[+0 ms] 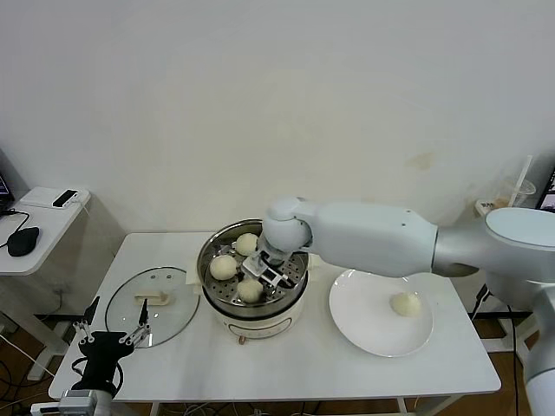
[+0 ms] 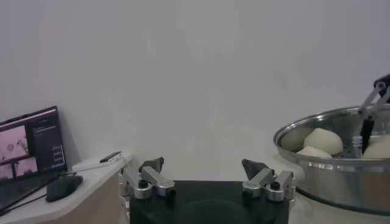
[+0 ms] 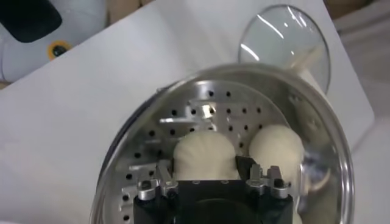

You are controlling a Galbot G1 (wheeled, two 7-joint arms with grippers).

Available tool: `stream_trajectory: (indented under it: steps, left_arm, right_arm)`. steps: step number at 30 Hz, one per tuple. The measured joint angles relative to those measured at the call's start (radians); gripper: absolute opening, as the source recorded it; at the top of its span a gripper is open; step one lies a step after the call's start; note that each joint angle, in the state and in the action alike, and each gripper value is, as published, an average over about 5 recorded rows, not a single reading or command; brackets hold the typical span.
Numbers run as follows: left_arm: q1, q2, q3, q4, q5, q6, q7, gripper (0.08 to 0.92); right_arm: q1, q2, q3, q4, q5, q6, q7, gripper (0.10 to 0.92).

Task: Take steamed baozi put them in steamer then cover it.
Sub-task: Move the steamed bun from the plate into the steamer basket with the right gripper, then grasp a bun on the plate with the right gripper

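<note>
The steamer (image 1: 295, 299) stands mid-table with three baozi on its perforated tray: one at the back (image 1: 247, 243), one at the left (image 1: 224, 267), one at the front (image 1: 250, 290). My right gripper (image 1: 263, 270) reaches into the pot. In the right wrist view it (image 3: 205, 167) is open and empty low over the tray, with two baozi (image 3: 277, 146) beside it. A fourth baozi (image 1: 405, 304) lies on the white plate (image 1: 364, 325). The glass cover (image 1: 152, 305) lies flat left of the steamer. My left gripper (image 1: 113, 334) waits open near the table's front left corner.
A white side table (image 1: 39, 225) with a mouse and a small device stands at the left; a laptop screen (image 2: 30, 146) shows in the left wrist view. A cup with a straw (image 1: 520, 195) stands at the far right. The steamer (image 2: 332, 170) is to the left gripper's (image 2: 203, 170) right.
</note>
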Motion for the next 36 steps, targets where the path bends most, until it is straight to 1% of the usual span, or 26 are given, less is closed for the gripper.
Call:
stream_trajectory:
  steps: [3,6,14,20,25,29,36]
  left_arm:
    - [-0.001,0.001,0.000,0.001,0.000,0.000,0.000,0.823]
    - [-0.003,0.001,0.000,0.001,0.000,0.000,0.000,0.823]
    - [-0.007,0.008,0.003,0.004,0.001,0.000,-0.001,0.823]
    - [-0.013,0.018,0.006,0.004,0.001,0.000,-0.001,0.823]
    - [-0.017,0.029,0.009,0.005,-0.005,0.000,0.000,0.823]
    - [-0.019,0.037,0.017,0.009,-0.006,0.001,0.000,0.823]
    - [-0.025,0.051,0.038,0.014,-0.008,0.003,0.001,0.823]
  right_arm:
    - [0.003,-0.001,-0.001,0.000,-0.004,0.015,0.002,0.762]
    - [0.010,-0.006,-0.001,-0.002,-0.008,0.026,0.002,0.809]
    - [0.041,-0.037,0.038,-0.014,0.000,0.025,0.007,0.823]
    - [0.074,-0.096,0.091,0.004,0.031,-0.032,-0.012,0.823]
    - [0.086,-0.198,0.115,0.051,0.068,-0.118,-0.037,0.823]
    - [0.079,-0.312,0.134,0.104,0.082,-0.183,-0.050,0.823]
    - [0.015,-0.537,0.171,0.178,0.042,-0.237,-0.068,0.823]
